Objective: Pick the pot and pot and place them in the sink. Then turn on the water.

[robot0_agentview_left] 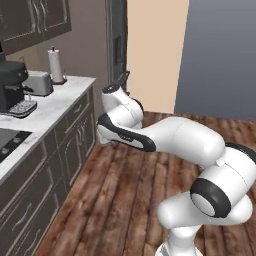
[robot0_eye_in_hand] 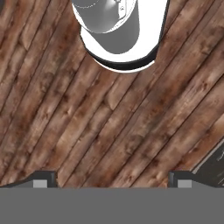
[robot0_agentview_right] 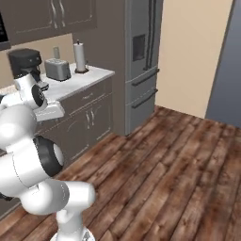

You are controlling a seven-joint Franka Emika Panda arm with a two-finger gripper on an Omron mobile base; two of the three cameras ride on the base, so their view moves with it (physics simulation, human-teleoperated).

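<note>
The white arm [robot0_agentview_left: 165,135] is folded low above a wooden floor [robot0_agentview_right: 179,164], beside a run of dark cabinets. The pincer [robot0_eye_in_hand: 112,178] points down at the floorboards, its two tips spread wide and holding nothing. On the marble counter [robot0_agentview_left: 55,107] at left stand a coffee machine [robot0_agentview_left: 12,85], a toaster [robot0_agentview_left: 37,82] and a paper towel roll [robot0_agentview_left: 56,65]. A steel fridge [robot0_agentview_right: 141,61] stands farther back.

Brown wood-plank floor [robot0_agentview_right: 179,160], dark grey cabinets [robot0_agentview_left: 55,165] under white marble counter [robot0_agentview_left: 55,102] on left, steel fridge [robot0_agentview_right: 141,61] far, beige wall [robot0_agentview_right: 193,56] right.
</note>
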